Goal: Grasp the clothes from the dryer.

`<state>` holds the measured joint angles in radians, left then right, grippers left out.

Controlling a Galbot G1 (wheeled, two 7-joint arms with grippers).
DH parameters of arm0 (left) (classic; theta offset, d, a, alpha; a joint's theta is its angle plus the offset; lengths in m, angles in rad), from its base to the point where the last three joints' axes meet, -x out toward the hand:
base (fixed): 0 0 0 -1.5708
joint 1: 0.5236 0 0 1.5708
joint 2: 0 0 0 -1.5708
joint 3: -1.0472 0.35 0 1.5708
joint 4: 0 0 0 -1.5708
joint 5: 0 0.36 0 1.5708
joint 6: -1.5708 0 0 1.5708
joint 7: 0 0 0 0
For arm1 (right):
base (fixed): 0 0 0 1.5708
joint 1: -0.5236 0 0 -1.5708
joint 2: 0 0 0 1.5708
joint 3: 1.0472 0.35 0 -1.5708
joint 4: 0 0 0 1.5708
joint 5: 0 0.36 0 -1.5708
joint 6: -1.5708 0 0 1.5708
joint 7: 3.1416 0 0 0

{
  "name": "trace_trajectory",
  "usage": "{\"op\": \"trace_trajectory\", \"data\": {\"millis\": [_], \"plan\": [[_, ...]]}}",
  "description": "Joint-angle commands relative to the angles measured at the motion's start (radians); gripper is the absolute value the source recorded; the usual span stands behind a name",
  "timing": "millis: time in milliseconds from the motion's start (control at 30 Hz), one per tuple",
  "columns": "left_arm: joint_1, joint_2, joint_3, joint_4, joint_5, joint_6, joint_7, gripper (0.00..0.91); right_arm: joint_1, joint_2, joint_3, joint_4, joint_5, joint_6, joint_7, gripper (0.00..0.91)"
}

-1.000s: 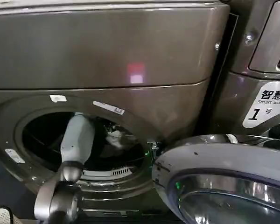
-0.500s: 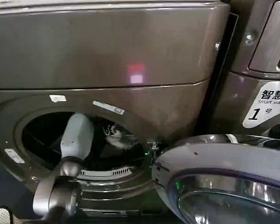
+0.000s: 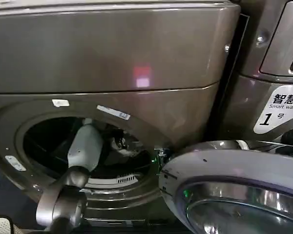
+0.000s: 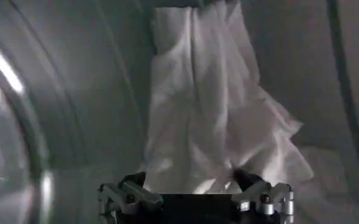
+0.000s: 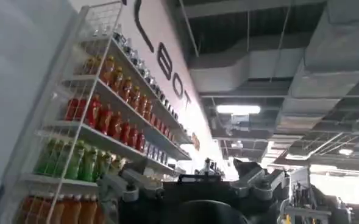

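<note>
One dryer, door open. Left pincer reaches inside the drum, fingers spread, released, just before one white cloth draped against the drum wall. Right pincer parked elsewhere, fingers apart, holding nothing.

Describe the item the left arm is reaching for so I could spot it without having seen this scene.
Find the bronze-brown dryer whose round porthole stands open. Deep in its dark drum, ahead of the left gripper, hangs a crumpled white cloth. It is the one pale, soft, folded thing against the drum's smooth dark metal wall.
</note>
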<state>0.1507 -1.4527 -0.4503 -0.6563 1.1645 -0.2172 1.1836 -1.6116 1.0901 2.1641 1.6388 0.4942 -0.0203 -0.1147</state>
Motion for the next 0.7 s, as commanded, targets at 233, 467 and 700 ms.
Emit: {"op": "trace_trajectory", "data": {"millis": [233,467,700], "plan": [[0.003,0.009,0.008,0.127,-0.067,-0.003,-0.047,0.907,0.005,0.01,-0.033,-0.003,-0.018,0.016,-0.002,0.907],[0.029,0.016,0.009,0.122,-0.095,0.013,-0.034,0.034,0.014,0.008,-0.046,0.003,-0.022,0.016,-0.002,0.907],[0.037,0.016,0.012,0.107,-0.139,0.003,-0.019,0.0,0.008,0.012,-0.046,0.004,-0.023,0.019,-0.001,0.907]]}}
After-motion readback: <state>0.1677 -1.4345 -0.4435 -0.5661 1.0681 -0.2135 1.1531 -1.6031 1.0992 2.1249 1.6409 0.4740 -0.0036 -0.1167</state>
